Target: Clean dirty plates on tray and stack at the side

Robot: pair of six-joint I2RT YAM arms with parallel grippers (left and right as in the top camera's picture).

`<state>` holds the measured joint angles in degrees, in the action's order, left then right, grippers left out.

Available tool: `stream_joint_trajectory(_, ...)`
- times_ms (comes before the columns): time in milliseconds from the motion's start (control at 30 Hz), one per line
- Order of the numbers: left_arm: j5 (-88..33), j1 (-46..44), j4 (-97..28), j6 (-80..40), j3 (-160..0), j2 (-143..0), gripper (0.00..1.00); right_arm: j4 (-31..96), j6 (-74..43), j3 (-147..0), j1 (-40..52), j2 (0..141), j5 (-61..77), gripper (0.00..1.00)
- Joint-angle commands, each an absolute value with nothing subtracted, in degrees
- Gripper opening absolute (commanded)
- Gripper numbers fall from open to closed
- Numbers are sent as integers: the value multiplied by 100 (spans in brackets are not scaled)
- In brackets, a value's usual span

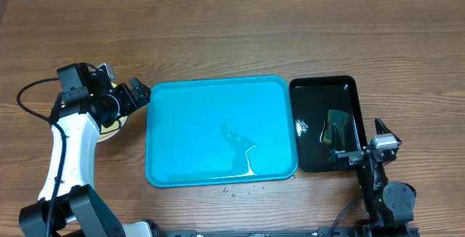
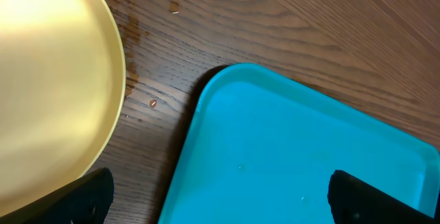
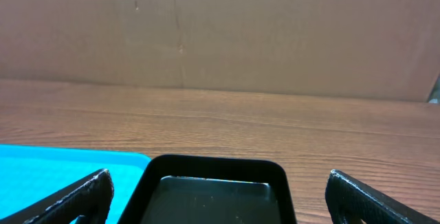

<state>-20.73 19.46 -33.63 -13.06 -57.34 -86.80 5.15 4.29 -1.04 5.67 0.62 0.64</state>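
The turquoise tray (image 1: 218, 131) lies in the middle of the table with no plates on it, only a wet streak. It also shows in the left wrist view (image 2: 295, 155) and at the left edge of the right wrist view (image 3: 62, 165). A pale yellow-green plate (image 2: 48, 80) sits on the table left of the tray, mostly hidden under my left arm in the overhead view (image 1: 110, 128). The white plates are out of view. My left gripper (image 1: 138, 95) is open and empty over the tray's left rim (image 2: 220, 196). My right gripper (image 1: 363, 150) is open and empty at the black tray's near end (image 3: 216, 196).
A smaller black glossy tray (image 1: 323, 124) stands right of the turquoise tray and holds a dark sponge-like thing (image 1: 336, 128). Small crumbs and drops lie on the wood near the plate (image 2: 152, 102) and in front of the tray (image 1: 240, 188). A cardboard wall (image 3: 220, 31) stands behind the table.
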Motion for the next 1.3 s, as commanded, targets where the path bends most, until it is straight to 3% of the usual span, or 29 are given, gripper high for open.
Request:
stream_joint_trajectory(0,-2034,1909,-3363,-1157,-5714,-8680,100,484,454,-45,539,16,75,100)
stream_joint_trajectory(700,-2032,1935,-3365,-1157,-5714,-8495,100,484,454,-45,539,16,75,100)
stream_joint_trajectory(1267,-2038,388,-3369,-1157,-5714,-4497,100,482,454,-45,539,19,75,100)
